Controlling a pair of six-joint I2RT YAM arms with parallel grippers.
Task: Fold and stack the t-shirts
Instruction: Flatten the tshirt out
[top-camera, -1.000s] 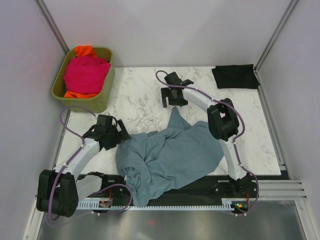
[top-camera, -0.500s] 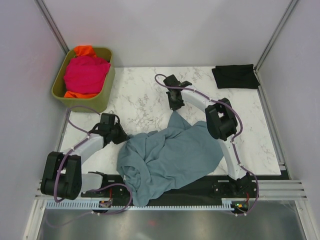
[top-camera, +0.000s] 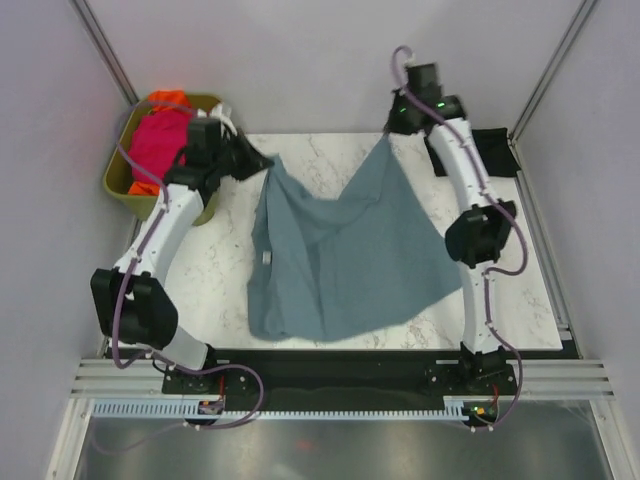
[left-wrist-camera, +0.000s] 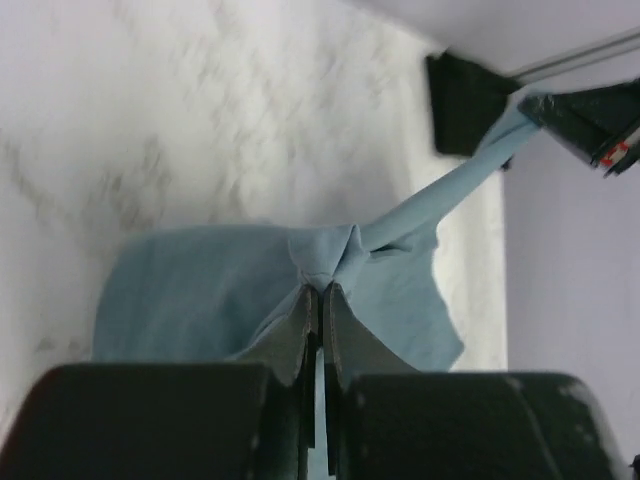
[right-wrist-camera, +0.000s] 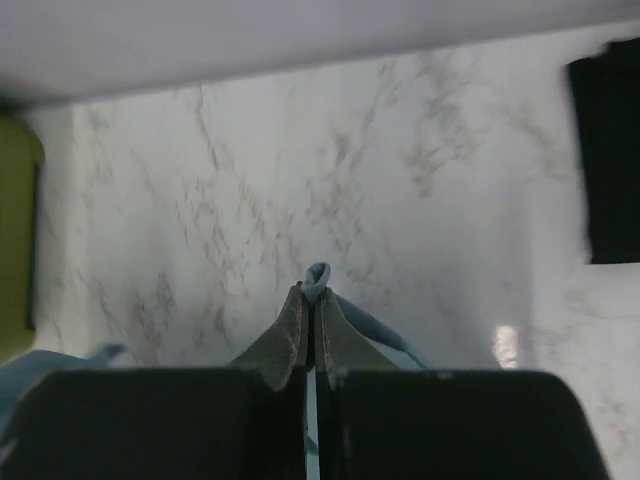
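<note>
The slate blue-grey t-shirt (top-camera: 345, 255) is held up by two corners over the middle of the marble worktop (top-camera: 225, 270). Its upper edge dips in a shallow V between the grippers, and its lower part lies spread on the surface toward 6 o'clock. The cloth is one plain colour, soft and creased, with long folds fanning down from each pinched corner. A small pale tag (top-camera: 267, 257) shows at its 9 o'clock edge. The left gripper (top-camera: 262, 160), at about 10 o'clock, has its jaws pressed nearly together on a bunched knot of the shirt, and its wrist view shows the fabric puckered right at the tips. From there a taut band of cloth runs off toward the right gripper (top-camera: 392, 135) at about 12 o'clock. That gripper is likewise clamped on the shirt, with a small loop of blue cloth poking out past its tips. A black t-shirt (top-camera: 500, 150) lies folded into a flat rectangle in the worktop's 1 o'clock corner, apart from the blue one and partly under the right arm. At 10 o'clock, on the worktop's corner, stands an olive-green bin (top-camera: 135, 200). In it a crumpled magenta-pink t-shirt (top-camera: 155, 150) sits on top of an orange t-shirt (top-camera: 168, 98), which peeks out at the bin's far rim.
</note>
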